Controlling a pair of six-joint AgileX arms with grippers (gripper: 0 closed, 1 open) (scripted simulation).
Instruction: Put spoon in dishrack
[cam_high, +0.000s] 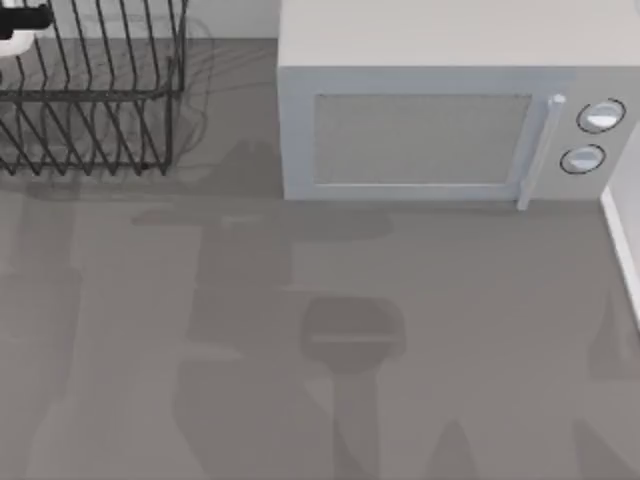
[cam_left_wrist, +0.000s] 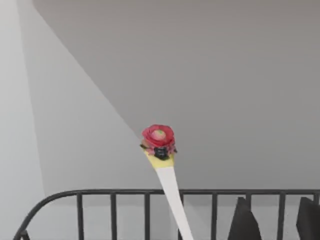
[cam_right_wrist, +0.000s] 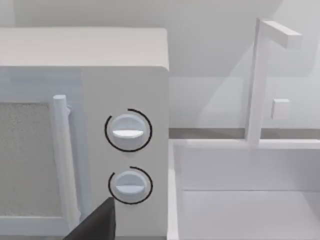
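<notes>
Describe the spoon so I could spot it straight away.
Find the black wire dishrack at the table's far left corner. In the left wrist view, a slim white spoon rises past its top rail. Its yellow collar and red knob are the scene's brightest colours.

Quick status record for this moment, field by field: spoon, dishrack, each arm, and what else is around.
spoon: handle with red knob rising above the rack's top rail, bowl end out of frame
dishrack: black wire rack at the table's far left
left gripper: over the dishrack, at the top view's upper left edge
right gripper: dark fingertip facing the microwave's dials
microwave: grey box right of the rack, door shut
sink: white basin beside the microwave
</notes>
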